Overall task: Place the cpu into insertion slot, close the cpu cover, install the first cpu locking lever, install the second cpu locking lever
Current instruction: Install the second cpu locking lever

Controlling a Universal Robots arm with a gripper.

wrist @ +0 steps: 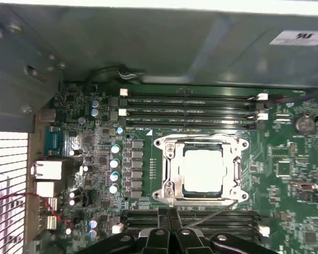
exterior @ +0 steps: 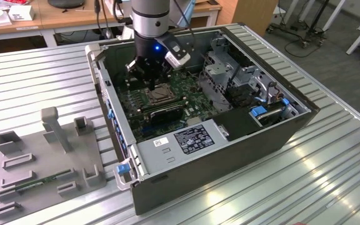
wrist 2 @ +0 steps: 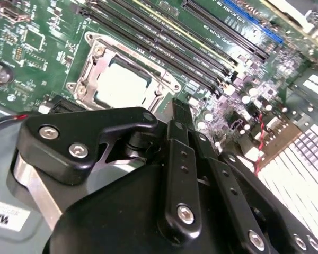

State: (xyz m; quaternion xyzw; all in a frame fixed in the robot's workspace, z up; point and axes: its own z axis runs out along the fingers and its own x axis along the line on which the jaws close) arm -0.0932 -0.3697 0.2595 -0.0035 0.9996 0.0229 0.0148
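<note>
Exterior view: black gripper (exterior: 151,84) hangs inside open dark PC case (exterior: 230,154) just above silver-framed square insertion slot (exterior: 159,95) on green circuit board; both wrist views: silvery-tan flat square cpu (wrist: 203,170) sits in slot under thin silver cpu cover (wrist 2: 99,62), fingers pressed together, empty, beside it.

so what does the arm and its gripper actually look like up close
The arm is a silver-grey cylinder ending in a black wrist section with a small blue light and a silver-and-black box mounted on its side. Dark cables run alongside it. The gripper is matte black: angular linkage plates and narrow slim fingers fastened with silver screws, with a bare metal block under one plate.
</note>
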